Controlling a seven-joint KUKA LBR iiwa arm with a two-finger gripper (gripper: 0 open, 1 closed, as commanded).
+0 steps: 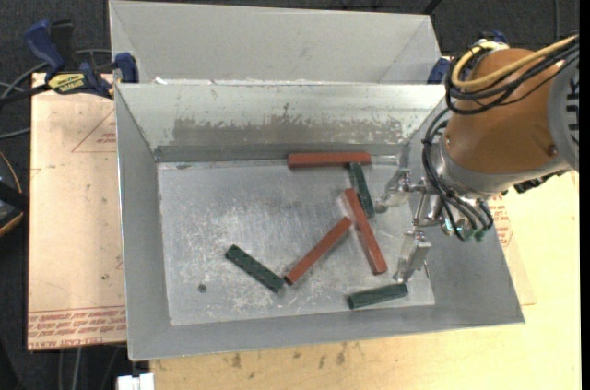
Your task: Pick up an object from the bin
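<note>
Gripper (407,227) looks spread open and empty to me, just right of a red stick (366,231); its orange cover (498,116) hides the right wall of the scratched grey bin (230,213).

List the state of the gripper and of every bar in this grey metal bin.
Two-finger gripper: open, empty.
Rear red-brown bar: lying flat.
Steep red-brown bar: flat.
Short dark green bar: flat, against the steep one.
Diagonal red-brown bar: flat, lower end meeting the left green bar.
Left dark green bar: flat.
Front dark green bar: flat, apart.
</note>
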